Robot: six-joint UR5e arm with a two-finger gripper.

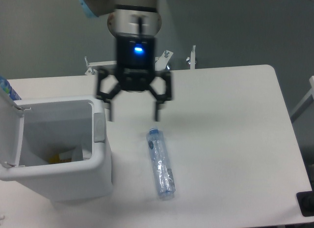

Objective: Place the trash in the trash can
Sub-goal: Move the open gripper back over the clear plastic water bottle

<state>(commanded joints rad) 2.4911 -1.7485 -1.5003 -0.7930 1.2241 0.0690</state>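
Note:
A clear plastic bottle [160, 164] with a bluish cap lies on the white table, its cap end pointing away from me. My gripper [134, 115] hangs open above the table, just behind the bottle's cap end and to the right of the trash can. Nothing is between its fingers. The white trash can [100, 162] stands at the left with its lid [7, 130] swung open. Inside it I see a bit of white and yellow material; I cannot tell whether the white wrapper is among it.
The robot's base column [135, 22] stands behind the table. A small metal bracket [191, 56] sits at the far table edge. A blue object [7, 88] peeks in at the left edge, and a dark item [305, 203] at the lower right corner.

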